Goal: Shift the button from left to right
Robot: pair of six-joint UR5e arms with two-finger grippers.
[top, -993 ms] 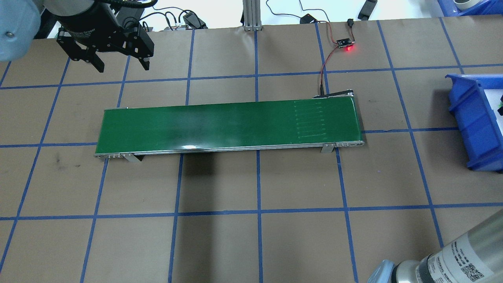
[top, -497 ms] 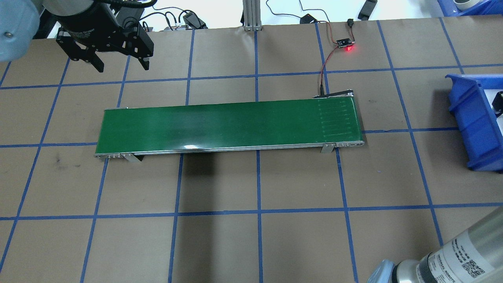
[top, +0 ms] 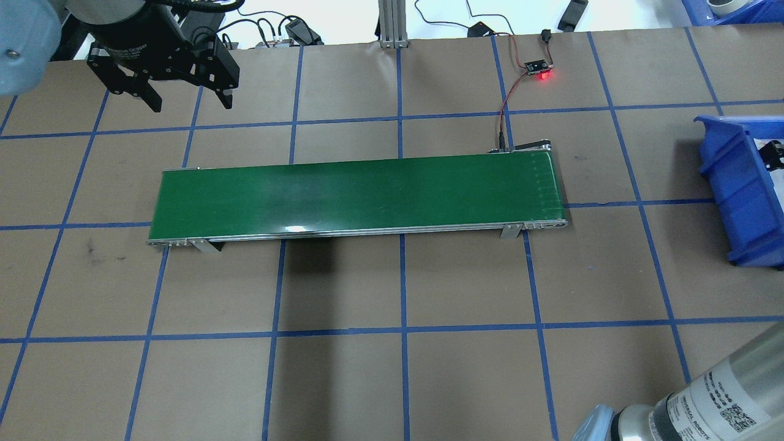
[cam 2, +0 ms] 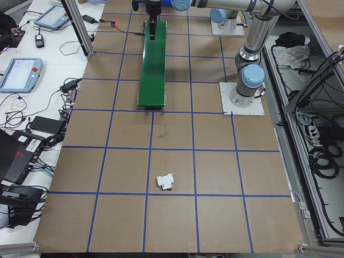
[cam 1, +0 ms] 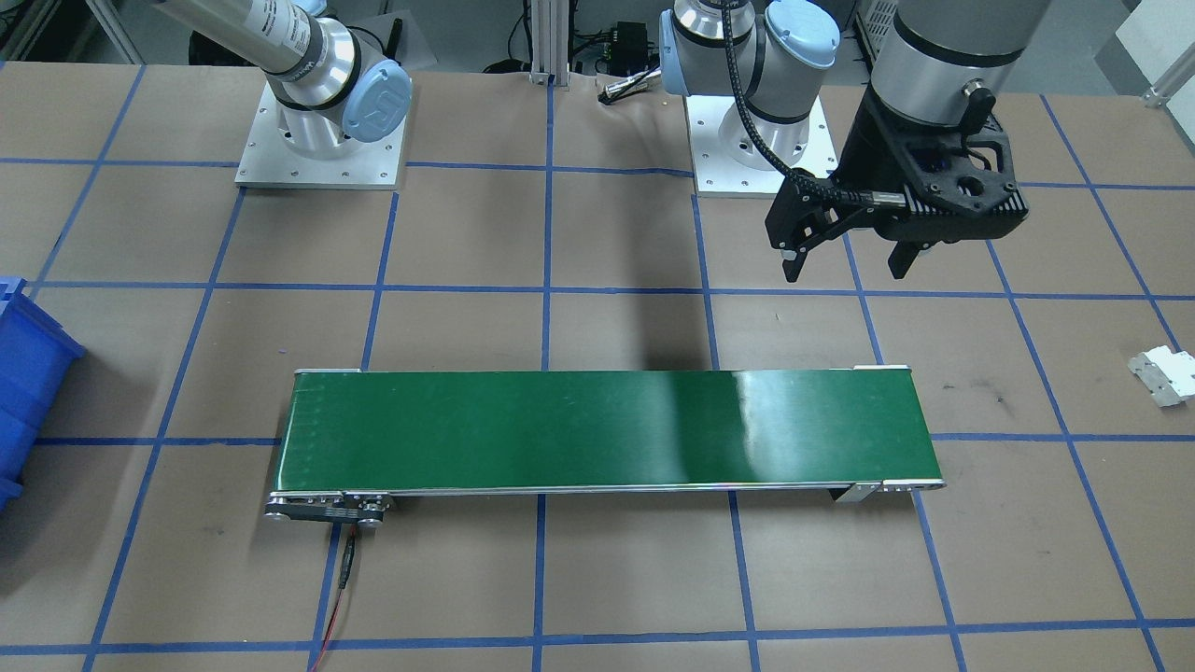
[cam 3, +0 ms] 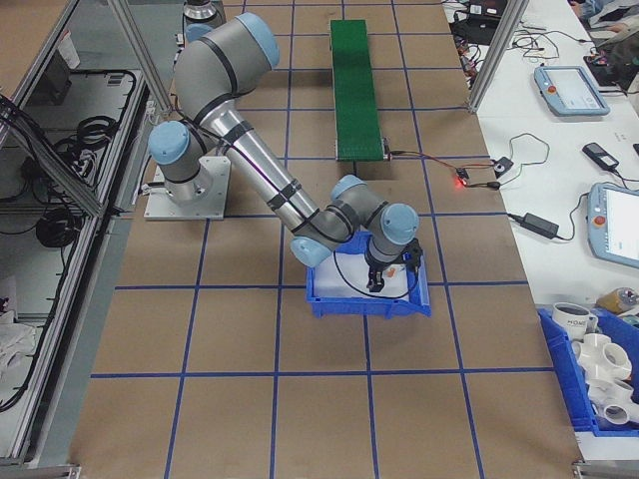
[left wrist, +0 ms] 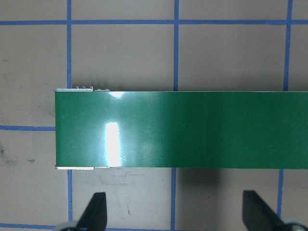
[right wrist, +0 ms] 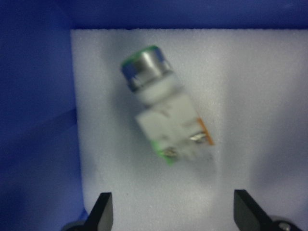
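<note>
So the right hand is sitting wide apart with nothing between its fingers, looking straight down into the blue bin. The button is lying on its side on the white foam pad lining that bin, just ahead of the open fingers and not touching them. Its round cap is pointing toward about 11 o'clock in the wrist view and its orange-edged base toward about 5 o'clock. It's a bit blurry, so finer detail is hard to make out. From the right-end camera, the right hand is hovering over the bin with the arm bent down over it.

The left hand is also hanging open, fingers spread and gripping nothing, above the counter around 11 o'clock from the green conveyor belt in the overhead shot. Its wrist camera is showing both fingertips apart with the belt's end beyond them.

The belt itself is carrying nothing. A small board with a red light is glowing at about 1 o'clock from the belt, wired to it. A small white bracket piece is lying on the counter well away at the robot's left end.
</note>
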